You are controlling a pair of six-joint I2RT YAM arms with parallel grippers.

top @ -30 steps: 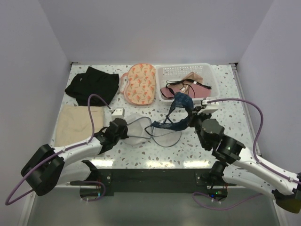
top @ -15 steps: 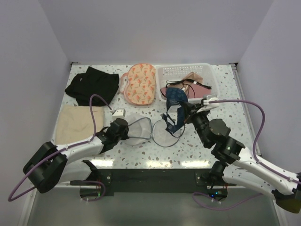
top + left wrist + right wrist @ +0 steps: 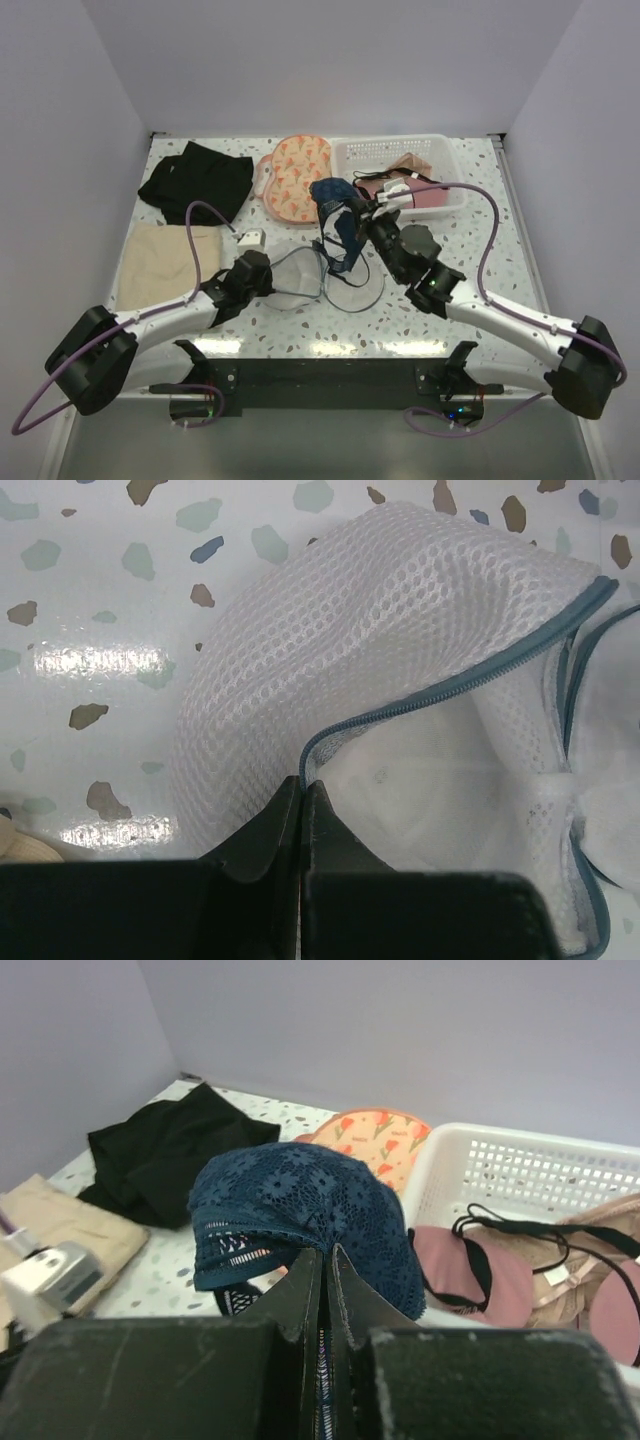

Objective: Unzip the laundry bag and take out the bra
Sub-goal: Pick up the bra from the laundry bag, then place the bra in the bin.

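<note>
The right end effector (image 3: 325, 1253), pinching the blue bra (image 3: 300, 1195), has lifted it toward upper centre; the left end effector (image 3: 302, 783) clamps the laundry bag (image 3: 380, 630); removal looks nearly complete.

Robot lab test cell, plain lilac walls (image 3: 330, 70) boxing in speckled tabletop (image 3: 300, 322), black mounting rail (image 3: 330, 380) along near edge, purple cables (image 3: 494, 215)

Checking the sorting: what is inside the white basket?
The white basket holds a pink bra and a beige one with black straps. Its floor beneath them is covered.
</note>
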